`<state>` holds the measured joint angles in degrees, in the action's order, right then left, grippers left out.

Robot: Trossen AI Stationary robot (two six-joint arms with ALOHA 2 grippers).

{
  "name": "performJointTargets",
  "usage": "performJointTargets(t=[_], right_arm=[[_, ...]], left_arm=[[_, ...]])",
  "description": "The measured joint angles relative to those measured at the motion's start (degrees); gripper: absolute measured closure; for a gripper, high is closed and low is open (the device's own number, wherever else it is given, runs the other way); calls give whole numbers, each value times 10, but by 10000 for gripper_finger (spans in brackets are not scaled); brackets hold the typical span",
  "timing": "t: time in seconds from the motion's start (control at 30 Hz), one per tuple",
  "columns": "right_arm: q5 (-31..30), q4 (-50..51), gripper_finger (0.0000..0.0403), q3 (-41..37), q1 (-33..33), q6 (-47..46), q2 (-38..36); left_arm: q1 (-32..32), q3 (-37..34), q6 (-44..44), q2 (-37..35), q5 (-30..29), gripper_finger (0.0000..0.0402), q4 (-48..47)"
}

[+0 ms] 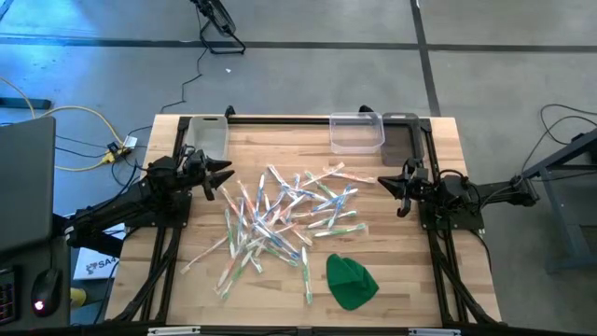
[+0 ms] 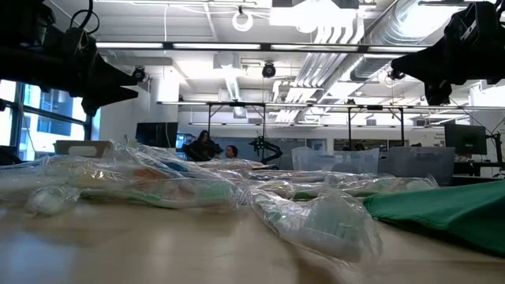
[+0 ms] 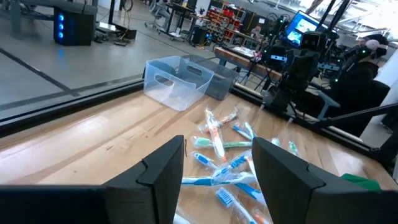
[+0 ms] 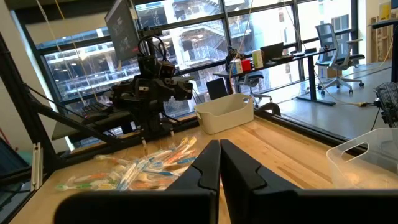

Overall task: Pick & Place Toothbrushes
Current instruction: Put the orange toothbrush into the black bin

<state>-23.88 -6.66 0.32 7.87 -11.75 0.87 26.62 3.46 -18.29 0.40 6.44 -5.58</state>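
Observation:
Several toothbrushes [image 1: 280,219] in clear wrappers lie in a loose pile on the middle of the wooden table; they show close up in the low view [image 2: 197,193], past my left fingers [image 3: 217,143] and past my right fingers [image 4: 143,165]. My left gripper [image 1: 222,175] hovers open at the table's left side, level, above the pile's left edge. My right gripper [image 1: 387,183] hovers shut at the table's right side, pointing toward the pile. Neither touches anything.
A clear plastic bin [image 1: 356,132] and a darker bin [image 1: 403,133] stand at the far edge toward the right; another pale bin [image 1: 207,135] stands at the far left. A green cloth-like lump [image 1: 351,281] lies near the front edge.

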Motion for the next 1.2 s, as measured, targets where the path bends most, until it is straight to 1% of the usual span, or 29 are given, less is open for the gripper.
performJointTargets(t=[0.73,0.87,1.1,1.2], right_arm=[[0,0,398,0,0,1,0],[0,-1,398,0,0,37,0],[0,-7,398,0,0,49,0],[0,-19,398,0,0,77,0]], left_arm=[[0,0,-1,0,0,215,3],[0,-2,-1,0,0,215,20],[0,-2,-1,0,0,215,21],[0,-2,-1,0,0,215,24]])
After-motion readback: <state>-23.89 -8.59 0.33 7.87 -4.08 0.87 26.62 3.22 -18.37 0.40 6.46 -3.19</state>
